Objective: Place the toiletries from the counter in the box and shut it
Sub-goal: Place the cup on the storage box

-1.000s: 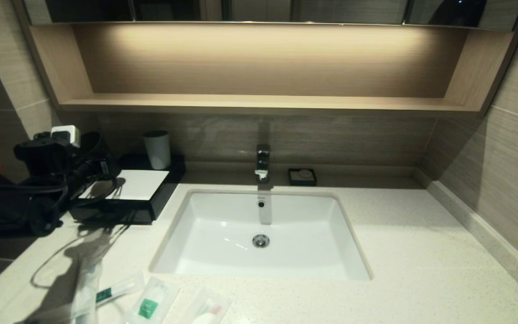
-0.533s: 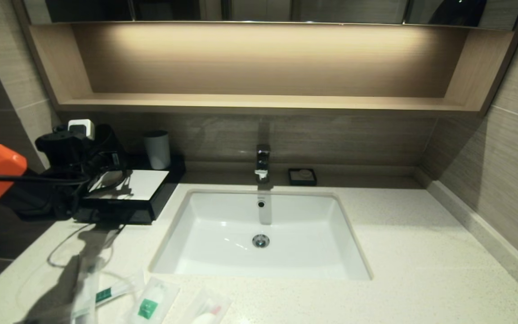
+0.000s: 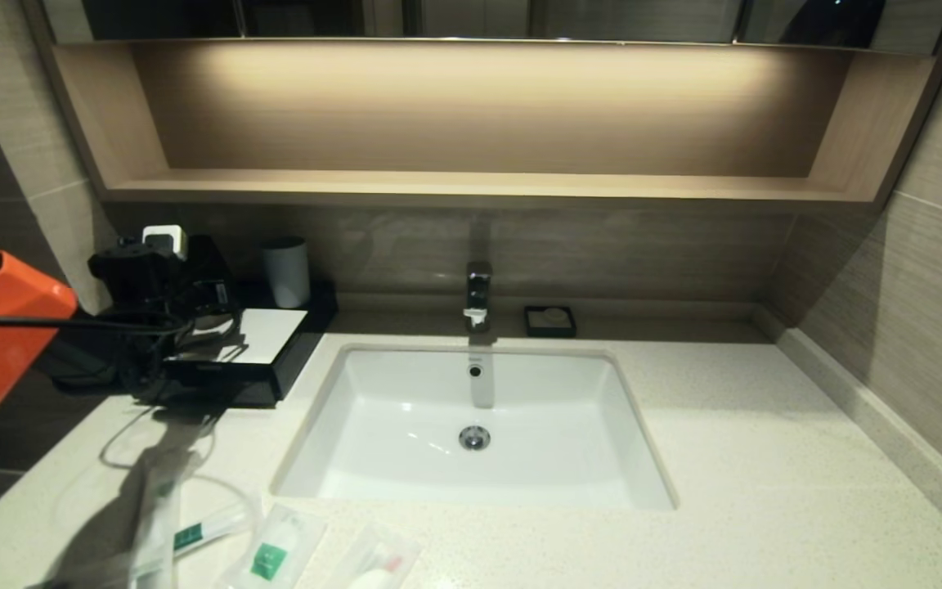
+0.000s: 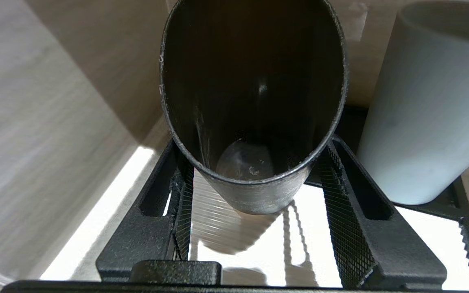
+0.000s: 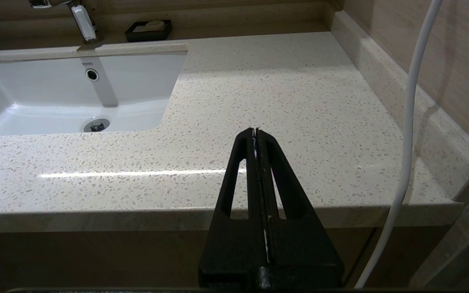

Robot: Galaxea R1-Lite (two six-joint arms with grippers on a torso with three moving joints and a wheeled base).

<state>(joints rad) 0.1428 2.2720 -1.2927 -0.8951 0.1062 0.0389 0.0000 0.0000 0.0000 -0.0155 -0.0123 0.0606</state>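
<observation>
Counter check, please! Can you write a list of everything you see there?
Surface: speckled counter with a sink.
Job's things: toiletries at the front left edge; box back left.
Clutter: white tumbler behind the box; small dish near the tap.
Tools: left tool grips the black tumbler over the box; right tool shut, front right.
Cables: black cable on the left arm; white cable right.
Surroundings: wooden shelf above.

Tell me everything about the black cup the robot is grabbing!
The black tumbler is a dark, round cup, dull and a little scuffed, with a thin worn rim. It is empty inside. It looks upright over the box's white top, beside the white tumbler. The left gripper has one finger on each side, pressing against it.
</observation>
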